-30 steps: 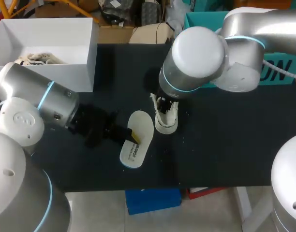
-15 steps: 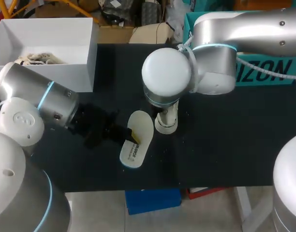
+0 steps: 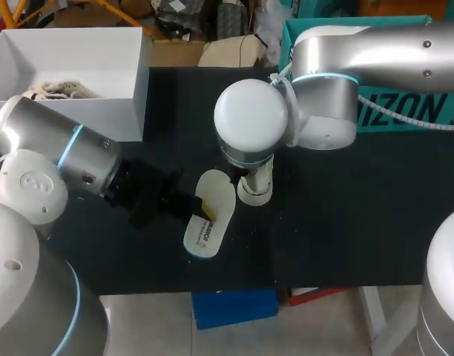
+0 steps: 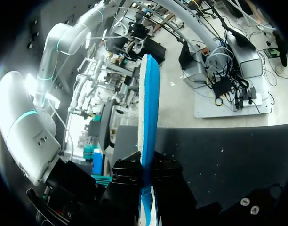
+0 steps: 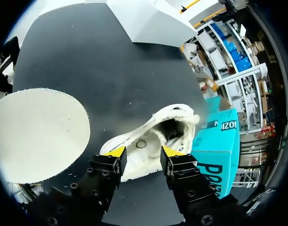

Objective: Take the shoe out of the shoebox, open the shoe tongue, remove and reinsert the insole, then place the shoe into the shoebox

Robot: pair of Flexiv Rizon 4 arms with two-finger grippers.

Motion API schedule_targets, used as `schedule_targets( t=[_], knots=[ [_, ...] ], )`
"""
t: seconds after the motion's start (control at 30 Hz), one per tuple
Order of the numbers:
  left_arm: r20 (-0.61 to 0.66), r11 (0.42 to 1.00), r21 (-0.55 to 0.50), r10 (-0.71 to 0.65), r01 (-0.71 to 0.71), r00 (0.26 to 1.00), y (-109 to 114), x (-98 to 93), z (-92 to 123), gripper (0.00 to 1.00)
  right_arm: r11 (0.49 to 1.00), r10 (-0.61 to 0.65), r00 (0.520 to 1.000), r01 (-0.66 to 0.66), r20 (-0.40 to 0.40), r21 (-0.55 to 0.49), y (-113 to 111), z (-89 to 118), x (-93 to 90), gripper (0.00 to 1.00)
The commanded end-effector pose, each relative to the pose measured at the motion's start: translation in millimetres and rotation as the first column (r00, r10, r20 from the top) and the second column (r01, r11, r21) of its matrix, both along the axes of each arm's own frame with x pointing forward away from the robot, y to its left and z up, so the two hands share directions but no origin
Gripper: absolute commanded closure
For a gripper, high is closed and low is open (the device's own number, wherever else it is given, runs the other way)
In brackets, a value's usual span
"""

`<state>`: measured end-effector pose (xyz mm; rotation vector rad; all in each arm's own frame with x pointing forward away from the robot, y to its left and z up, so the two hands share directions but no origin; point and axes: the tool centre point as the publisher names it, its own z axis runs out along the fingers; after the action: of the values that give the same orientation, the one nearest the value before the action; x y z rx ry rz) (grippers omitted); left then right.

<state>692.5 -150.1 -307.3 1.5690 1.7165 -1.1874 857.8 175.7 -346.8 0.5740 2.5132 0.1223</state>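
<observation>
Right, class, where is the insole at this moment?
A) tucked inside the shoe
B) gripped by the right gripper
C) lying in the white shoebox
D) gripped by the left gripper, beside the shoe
D: the left gripper is shut on the insole, which is outside the shoe and next to it over the dark table.

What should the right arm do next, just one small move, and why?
Probably close the right gripper on the shoe to steady it. Its fingers stand open on either side of the shoe, whose opening faces the gripper. The left gripper is shut on the insole, which is out of the shoe and likely goes back in next.
</observation>
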Motion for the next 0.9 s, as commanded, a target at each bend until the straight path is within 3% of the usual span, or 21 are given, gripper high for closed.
schedule_targets(
  t=[0.03,0.9],
  knots=[
    [0.002,1.000,0.002,0.000,0.000,1.000,0.4,-0.7,0.3,1.00,1.000,-0.004,1.000,0.004,0.002,-0.011,4.8,-5.7,2.5,0.57],
    [0.002,1.000,0.002,0.000,0.000,1.000,0.4,-0.7,0.3,1.00,0.999,-0.044,0.999,0.044,-0.010,-0.004,-11.1,-35.8,29.2,0.58]
  ],
)
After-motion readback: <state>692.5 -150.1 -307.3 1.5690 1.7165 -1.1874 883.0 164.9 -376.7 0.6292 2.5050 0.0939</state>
